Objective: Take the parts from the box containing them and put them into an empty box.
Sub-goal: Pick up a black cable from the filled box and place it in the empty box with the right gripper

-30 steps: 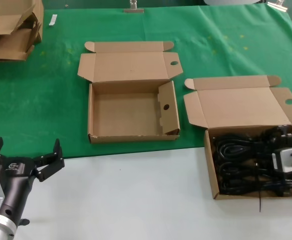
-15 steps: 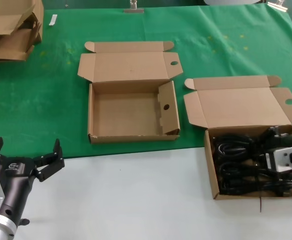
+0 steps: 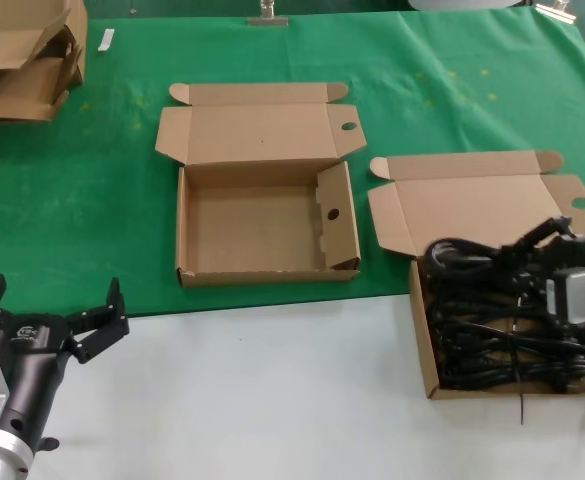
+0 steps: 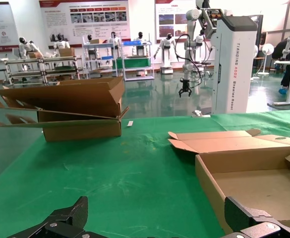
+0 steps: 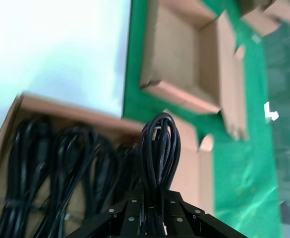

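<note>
Right gripper (image 5: 152, 210) clenched on one coiled black cord bundle (image 5: 158, 148), lifted just above wider cardboard box (image 3: 424, 345) at bench's right edge; remaining cords (image 3: 497, 350) lie packed inside. Squarer empty box (image 3: 187, 235) sits apart to left on green cloth (image 3: 72, 200). Left gripper (image 3: 52, 320) idle, fingers spread, over white bench front. Risk: hanging loops likely snag neighbouring cords or box wall, dragging extras out or slipping from grip.

A white pillar (image 4: 232, 64) in the hall behind reads "TIANQING ADD2 ROBOT".
</note>
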Available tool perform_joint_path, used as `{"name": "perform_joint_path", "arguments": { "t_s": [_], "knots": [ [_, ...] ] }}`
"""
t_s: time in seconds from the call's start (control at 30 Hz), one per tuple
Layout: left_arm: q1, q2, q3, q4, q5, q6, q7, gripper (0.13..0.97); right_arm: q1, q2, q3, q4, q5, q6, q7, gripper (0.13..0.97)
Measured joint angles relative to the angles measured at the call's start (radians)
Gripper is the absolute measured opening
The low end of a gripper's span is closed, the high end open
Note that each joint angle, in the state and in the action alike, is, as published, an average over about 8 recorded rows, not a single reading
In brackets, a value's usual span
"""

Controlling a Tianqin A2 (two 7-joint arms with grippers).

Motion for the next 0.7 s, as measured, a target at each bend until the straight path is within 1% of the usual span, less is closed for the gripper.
{"name": "perform_joint_path", "arguments": {
  "t_s": [0.17, 0.23, 0.33, 0.5, 0.7],
  "knots": [
    [0.0, 0.0, 0.0, 0.0, 0.0, 0.0, 0.0, 0.966, -0.023, -0.031, 0.014, 0.105, -0.033, 0.01, 0.051, 0.201],
    [0.0, 0.0, 0.0, 0.0, 0.0, 0.0, 0.0, 0.966, -0.018, -0.066, 0.008, 0.122, -0.058, 0.024, 0.056, 0.201],
    [0.0, 0.0, 0.0, 0.0, 0.0, 0.0, 0.0, 0.966, 0.007, -0.139, -0.014, 0.112, -0.103, 0.052, 0.046, 0.201],
    [0.0, 0.0, 0.0, 0.0, 0.0, 0.0, 0.0, 0.966, 0.08, -0.28, -0.068, 0.022, -0.168, 0.101, -0.002, 0.2],
    [0.0, 0.0, 0.0, 0.0, 0.0, 0.0, 0.0, 0.966, 0.188, -0.445, -0.132, -0.168, -0.214, 0.155, -0.067, 0.2]
  ]
}}
